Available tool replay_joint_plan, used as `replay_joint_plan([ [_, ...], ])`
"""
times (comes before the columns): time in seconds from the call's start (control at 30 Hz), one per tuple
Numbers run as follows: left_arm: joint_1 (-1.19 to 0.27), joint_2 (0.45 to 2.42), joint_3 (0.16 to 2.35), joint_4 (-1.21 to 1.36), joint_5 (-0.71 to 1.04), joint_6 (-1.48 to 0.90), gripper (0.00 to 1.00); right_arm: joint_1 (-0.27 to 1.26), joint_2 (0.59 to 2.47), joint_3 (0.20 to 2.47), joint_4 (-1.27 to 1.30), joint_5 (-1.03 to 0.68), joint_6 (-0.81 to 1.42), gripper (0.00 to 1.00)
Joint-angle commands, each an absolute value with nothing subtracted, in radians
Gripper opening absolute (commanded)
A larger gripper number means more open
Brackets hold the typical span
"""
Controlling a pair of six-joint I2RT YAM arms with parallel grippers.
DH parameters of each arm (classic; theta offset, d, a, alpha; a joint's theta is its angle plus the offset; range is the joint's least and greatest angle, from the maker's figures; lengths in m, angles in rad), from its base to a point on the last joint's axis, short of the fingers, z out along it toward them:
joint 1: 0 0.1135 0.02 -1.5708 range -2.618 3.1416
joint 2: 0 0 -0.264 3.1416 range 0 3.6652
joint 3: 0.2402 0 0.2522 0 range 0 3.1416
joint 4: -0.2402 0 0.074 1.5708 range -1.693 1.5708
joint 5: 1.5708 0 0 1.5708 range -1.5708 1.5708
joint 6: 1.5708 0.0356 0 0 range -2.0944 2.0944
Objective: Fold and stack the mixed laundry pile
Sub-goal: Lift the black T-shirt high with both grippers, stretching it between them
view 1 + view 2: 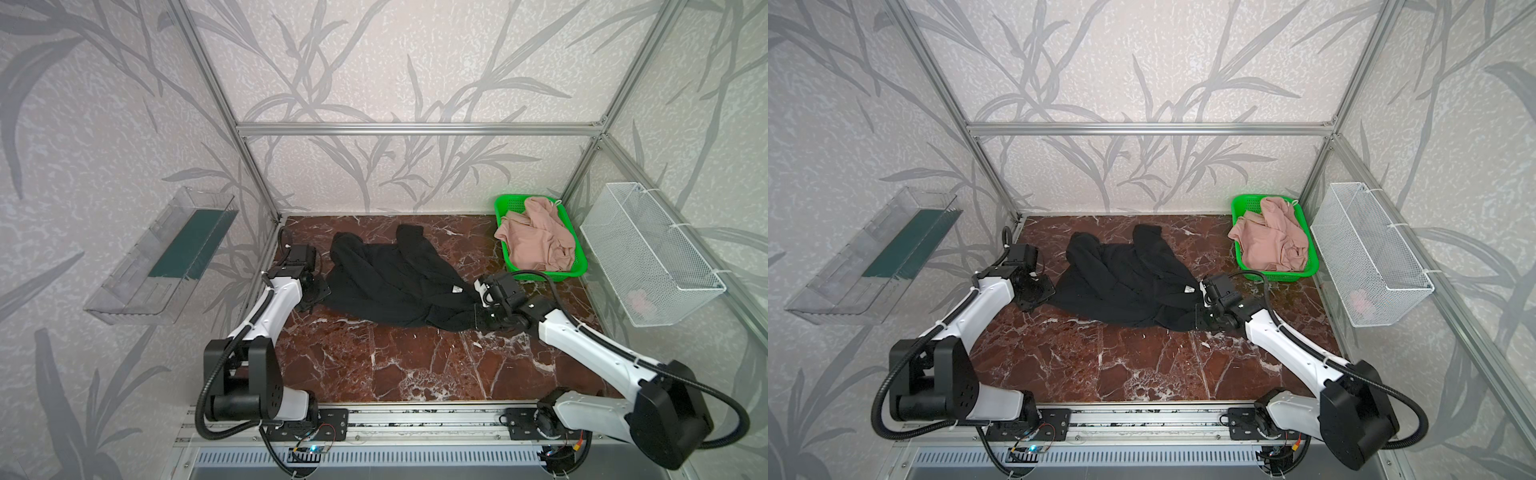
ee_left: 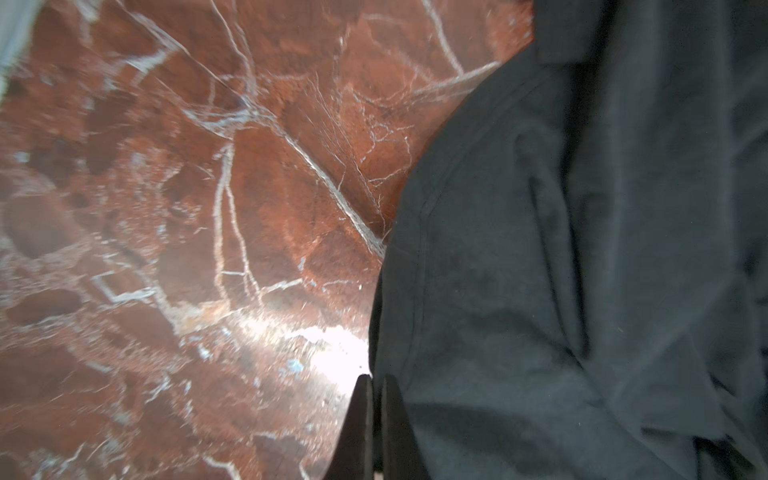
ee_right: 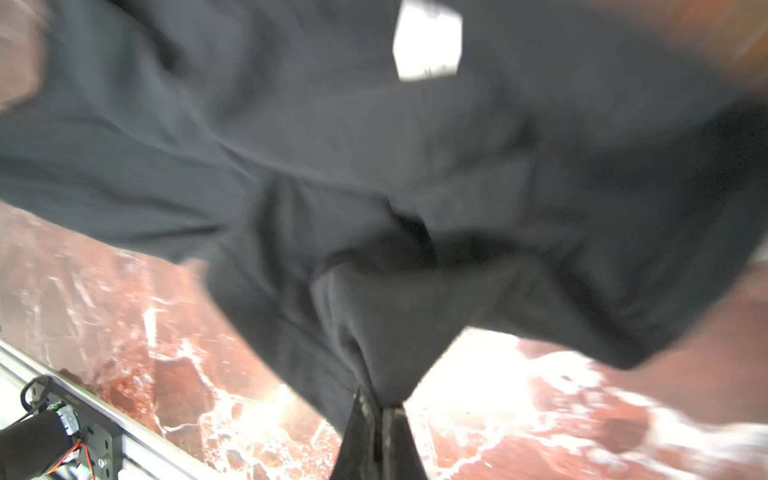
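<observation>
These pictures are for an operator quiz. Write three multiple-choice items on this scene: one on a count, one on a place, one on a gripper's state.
1. How many garments lie on the marble tabletop? A. three B. one C. two
2. Where are the dusty-pink shorts? A. on the tabletop B. in the green basket C. in a drawer
3. The right gripper is: A. open above the cloth B. shut on nothing C. shut on the black T-shirt

Answers: 1 B, only the black T-shirt lies there; 2 B, they are heaped inside it; 3 C, the right wrist view shows cloth pinched between its closed fingertips.
</observation>
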State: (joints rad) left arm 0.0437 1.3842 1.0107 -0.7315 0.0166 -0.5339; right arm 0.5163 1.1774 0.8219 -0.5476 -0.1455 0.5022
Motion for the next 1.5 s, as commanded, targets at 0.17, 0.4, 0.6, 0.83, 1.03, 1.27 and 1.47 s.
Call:
replay_joint_plan([
  [0.17, 0.052, 1.159, 1.089, -0.895, -0.018, -0.492, 0.0, 0.448, 1.049, 1.143, -0.795, 0.016, 0.266, 0.0],
  [0.4, 0.052, 1.056, 1.337, -1.08, -0.062, -0.433, 0.0, 0.432, 1.06, 1.427, -0.893, 0.028, 0.115, 0.0],
  [0.6, 0.05, 1.043, 1.611, -1.25, -0.019, -0.377, 0.0, 0.431, 1.03, 1.651, -0.998, 0.054, 0.025, 0.0],
  [0.83, 0.028, 1.007, 1.815, -1.337, 0.203, -0.332, 0.0, 0.434, 1.019, 1.891, -1.124, 0.165, -0.09, 0.0],
  [1.03, 0.025, 0.987, 1.853, -1.269, 0.331, -0.386, 0.0, 0.434, 1.05, 2.004, -1.137, 0.149, -0.117, 0.0],
  [1.27, 0.025, 1.12, 1.732, -1.141, 0.016, -0.353, 0.0, 0.429, 1.15, 1.799, -0.906, 0.103, -0.106, 0.0],
  [1.47, 0.034, 1.454, 1.969, -0.956, -0.024, -0.354, 0.0, 0.32, 1.388, 1.931, -0.696, 0.087, -0.155, 0.0],
])
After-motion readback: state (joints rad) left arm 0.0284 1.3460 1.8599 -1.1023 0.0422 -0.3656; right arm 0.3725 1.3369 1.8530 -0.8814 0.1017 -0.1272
